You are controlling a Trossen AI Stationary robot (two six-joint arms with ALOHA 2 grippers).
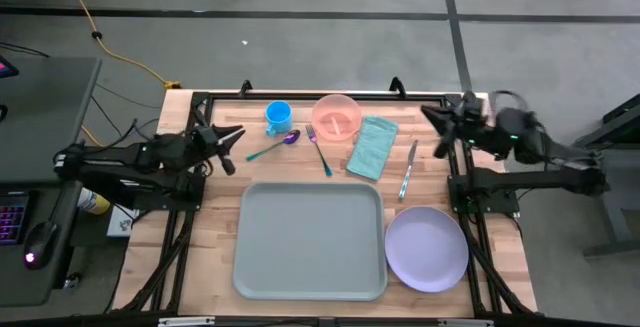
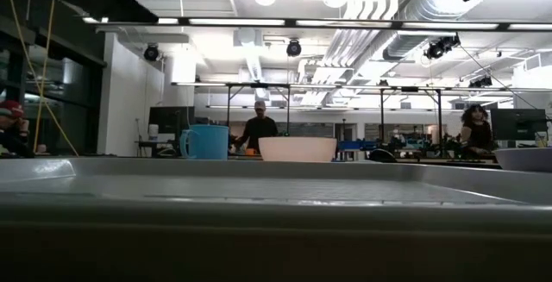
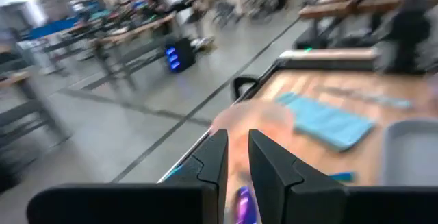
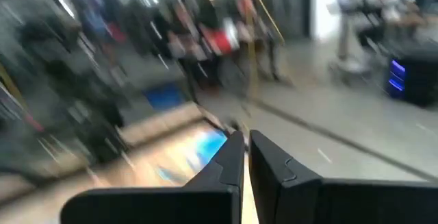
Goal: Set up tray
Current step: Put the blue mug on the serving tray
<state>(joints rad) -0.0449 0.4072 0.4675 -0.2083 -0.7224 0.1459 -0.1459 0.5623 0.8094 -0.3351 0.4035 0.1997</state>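
Note:
The pale grey-green tray [image 1: 310, 239] lies flat at the table's near middle, with nothing on it. My left gripper [image 1: 231, 146] hovers over the table's left side, clear of everything. It points toward the spoon [image 1: 275, 148], and in the left wrist view its fingers [image 3: 237, 145] stand a little apart with nothing between them. My right gripper [image 1: 437, 127] hangs above the far right corner with its fingers [image 4: 245, 142] shut and empty. It points toward the table's far edge and the floor beyond.
Along the far side sit a blue cup [image 1: 278, 117], a pink bowl [image 1: 336, 117] and a fork [image 1: 320, 151]. A round lavender plate [image 1: 427, 248] lies right of the tray. Bare wood shows left of the tray. People are in the room beyond the table.

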